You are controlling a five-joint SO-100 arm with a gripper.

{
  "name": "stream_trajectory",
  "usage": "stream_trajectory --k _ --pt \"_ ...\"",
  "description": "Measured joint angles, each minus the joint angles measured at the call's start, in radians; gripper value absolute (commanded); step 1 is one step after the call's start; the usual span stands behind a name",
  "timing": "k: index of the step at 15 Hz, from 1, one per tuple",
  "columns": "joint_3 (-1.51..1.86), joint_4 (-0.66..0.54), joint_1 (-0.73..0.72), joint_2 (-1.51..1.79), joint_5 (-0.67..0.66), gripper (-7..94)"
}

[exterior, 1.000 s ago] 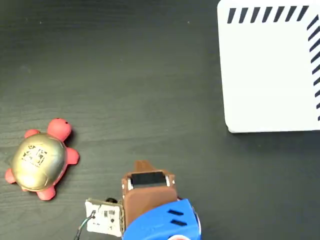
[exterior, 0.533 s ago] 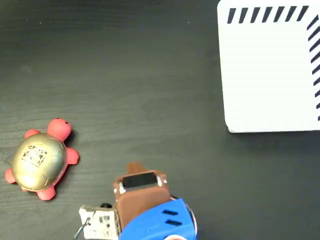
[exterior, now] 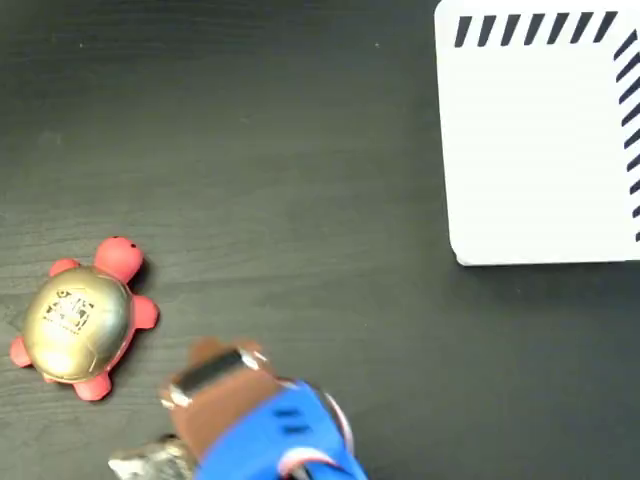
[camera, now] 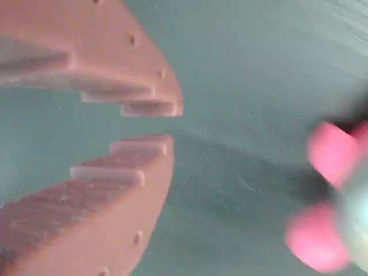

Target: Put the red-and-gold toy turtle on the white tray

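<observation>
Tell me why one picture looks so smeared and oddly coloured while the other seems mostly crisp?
In the wrist view everything is soft: the tool fills the frame close up, the turtle is a pink smear at the right edge, and the table looks teal. In the fixed view the turtle and white tray are sharp; only the arm is streaked.

Red-and-gold toy turtle (exterior: 80, 318) upright on dark table at left, white tray (exterior: 540, 150) empty, far upper right
</observation>
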Motion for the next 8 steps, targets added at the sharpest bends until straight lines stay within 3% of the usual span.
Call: stream_trajectory --k 2,5,8 --pt "-0.249 0.032 -0.052 -0.222 -0.015 0" --pt "-0.706 0.284 -0.164 -0.520 -0.118 0" --pt "-0.959 0.420 -0.293 -0.699 -0.206 0"
